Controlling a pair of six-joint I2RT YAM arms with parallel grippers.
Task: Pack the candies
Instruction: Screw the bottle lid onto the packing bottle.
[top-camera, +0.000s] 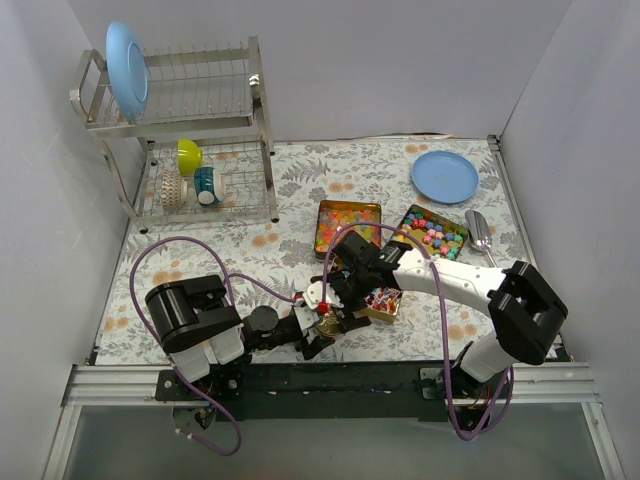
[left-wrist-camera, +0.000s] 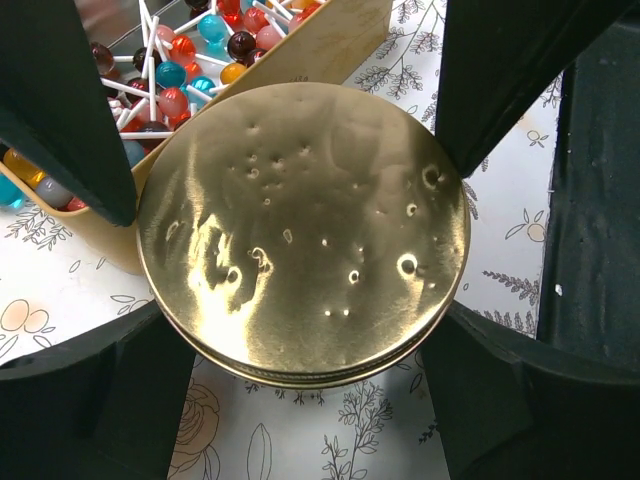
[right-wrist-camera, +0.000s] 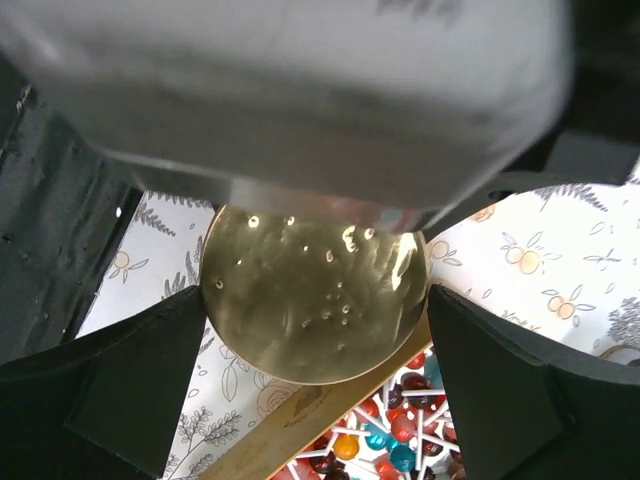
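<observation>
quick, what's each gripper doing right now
left gripper: shut on the round gold lid.
right gripper: just above that lid; jaws spread, so open as far as it shows.

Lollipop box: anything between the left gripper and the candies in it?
Yes. A round gold lid sits between the left gripper's fingers, filling most of its view and overlapping the near edge of the gold metal box. The lollipops lie beyond it, up and left. The right gripper is crowded over the same lid.
</observation>
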